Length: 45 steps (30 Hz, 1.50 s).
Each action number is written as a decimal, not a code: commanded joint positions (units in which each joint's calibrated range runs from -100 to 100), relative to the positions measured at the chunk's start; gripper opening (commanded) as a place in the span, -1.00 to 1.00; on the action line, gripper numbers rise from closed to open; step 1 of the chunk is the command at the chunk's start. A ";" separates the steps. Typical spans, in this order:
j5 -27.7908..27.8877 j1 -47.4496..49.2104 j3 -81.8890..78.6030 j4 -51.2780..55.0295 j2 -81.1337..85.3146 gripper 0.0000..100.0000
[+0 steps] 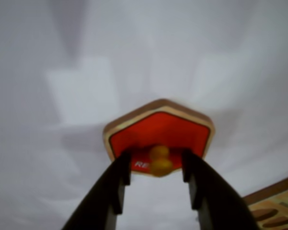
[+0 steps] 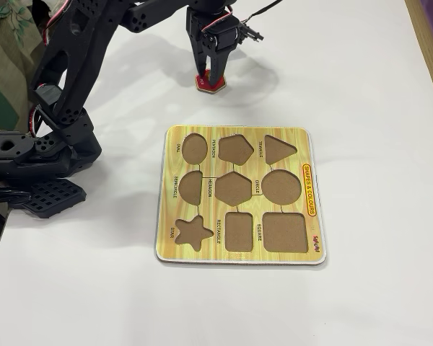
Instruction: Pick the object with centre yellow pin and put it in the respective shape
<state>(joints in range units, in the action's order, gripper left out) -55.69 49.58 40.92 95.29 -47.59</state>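
Wrist view: gripper (image 1: 156,165) straddling yellow knob (image 1: 160,160) of red hexagon piece (image 1: 159,134), piece flat, face up, a corner pointing away. Fixed view: piece (image 2: 210,83) on white desk (image 2: 361,86), well above puzzle board (image 2: 239,195); hexagon cutout (image 2: 233,188) empty, mid-board.

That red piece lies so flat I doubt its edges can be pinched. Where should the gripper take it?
By the yellow knob at its middle, from straight above. The red piece lies flat on the table, so only the knob stands up; the gripper already straddles it.
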 commanded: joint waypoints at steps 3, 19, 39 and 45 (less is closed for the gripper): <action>-0.32 -0.65 1.53 -3.33 0.23 -0.74; -0.32 -1.24 -1.26 -2.29 0.23 -0.77; -2.46 -1.34 -1.35 1.26 0.23 -0.92; -2.10 -1.34 -1.26 0.30 0.23 -0.98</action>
<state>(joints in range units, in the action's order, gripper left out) -57.98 48.74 39.66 96.49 -47.68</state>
